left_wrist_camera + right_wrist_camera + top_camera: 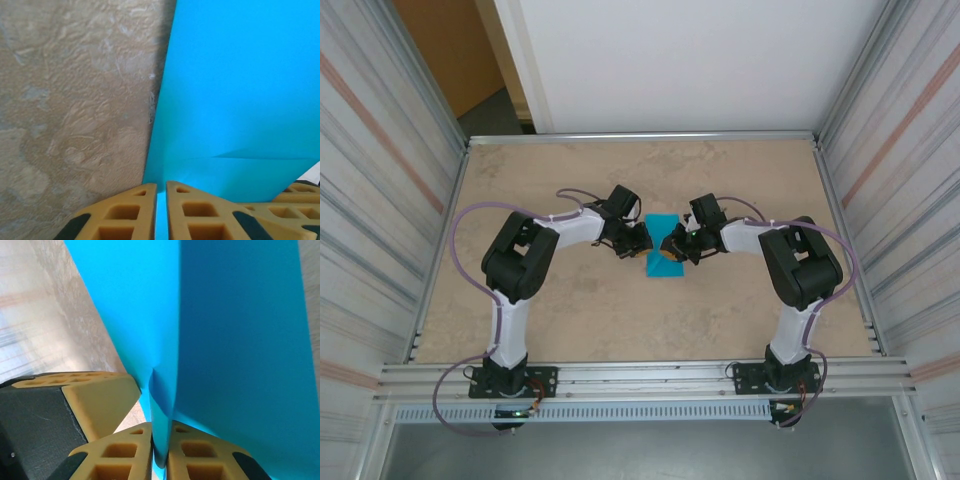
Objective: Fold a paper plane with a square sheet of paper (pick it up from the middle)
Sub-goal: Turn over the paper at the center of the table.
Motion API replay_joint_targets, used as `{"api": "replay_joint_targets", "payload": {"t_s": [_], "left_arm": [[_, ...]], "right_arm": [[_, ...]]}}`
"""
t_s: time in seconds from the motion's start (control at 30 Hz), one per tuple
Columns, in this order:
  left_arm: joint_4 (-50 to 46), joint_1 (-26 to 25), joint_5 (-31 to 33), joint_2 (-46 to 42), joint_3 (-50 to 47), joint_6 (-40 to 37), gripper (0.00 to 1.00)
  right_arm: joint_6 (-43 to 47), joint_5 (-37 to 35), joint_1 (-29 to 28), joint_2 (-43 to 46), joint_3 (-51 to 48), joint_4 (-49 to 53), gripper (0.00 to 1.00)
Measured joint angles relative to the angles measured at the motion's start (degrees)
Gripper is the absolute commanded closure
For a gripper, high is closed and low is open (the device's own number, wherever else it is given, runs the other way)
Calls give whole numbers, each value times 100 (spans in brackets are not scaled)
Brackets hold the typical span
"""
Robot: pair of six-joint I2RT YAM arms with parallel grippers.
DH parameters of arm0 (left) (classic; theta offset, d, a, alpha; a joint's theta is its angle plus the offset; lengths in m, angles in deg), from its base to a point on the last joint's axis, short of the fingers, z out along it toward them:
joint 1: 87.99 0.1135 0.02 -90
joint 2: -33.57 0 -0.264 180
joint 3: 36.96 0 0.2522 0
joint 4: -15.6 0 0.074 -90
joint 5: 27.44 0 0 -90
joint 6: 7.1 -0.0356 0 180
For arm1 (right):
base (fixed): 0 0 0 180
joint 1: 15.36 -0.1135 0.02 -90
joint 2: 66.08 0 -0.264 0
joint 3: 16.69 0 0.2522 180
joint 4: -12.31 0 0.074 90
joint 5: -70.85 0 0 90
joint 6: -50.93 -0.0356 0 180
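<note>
Only the right gripper (161, 432) pinches the square sheet of paper (663, 258) at frame centre. Folding appears under way; next move calls for matched edge alignment.

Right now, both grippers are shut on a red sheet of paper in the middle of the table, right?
Not red: the sheet of paper is teal-blue, as the top view shows. And only the right gripper is shut on it in the middle of the table.
</note>
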Motion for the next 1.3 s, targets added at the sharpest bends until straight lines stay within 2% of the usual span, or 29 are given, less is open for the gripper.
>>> {"api": "replay_joint_targets", "payload": {"t_s": [0.13, 0.23, 0.33, 0.43, 0.6, 0.8, 0.9, 1.03, 1.13, 1.3], "left_arm": [[24, 101, -11, -234, -76, 24, 77], [170, 284, -83, -708, -369, 15, 63], [319, 525, -203, -1281, -651, 9, 53], [407, 748, -323, -1818, -848, -4, 45], [809, 946, -673, -2774, -1266, 9, 22], [1926, 944, -1217, -3504, -2006, 474, 7], [2387, 916, -1364, -3646, -2256, 708, 3], [2653, 728, -1434, -3689, -2291, 772, 3], [2750, 566, -1484, -3709, -2288, 774, 6], [2909, 492, -1515, -3709, -2282, 824, 18]], "right_arm": [[66, -7, 4, 4, 0, -33, 94], [208, -13, 9, 122, -63, -146, 95], [376, 52, 66, 498, -203, -348, 96], [490, 247, 214, 944, -262, -658, 96], [457, 761, 509, 1482, -262, -1397, 96], [-24, 1353, 538, 1665, -262, -2317, 96], [-446, 1596, 514, 1665, -262, -2824, 95], [-994, 1803, 431, 1665, -262, -3458, 95], [-1309, 1917, 295, 1665, -262, -3777, 95], [-1620, 2052, 138, 1665, -262, -4009, 94]]}}
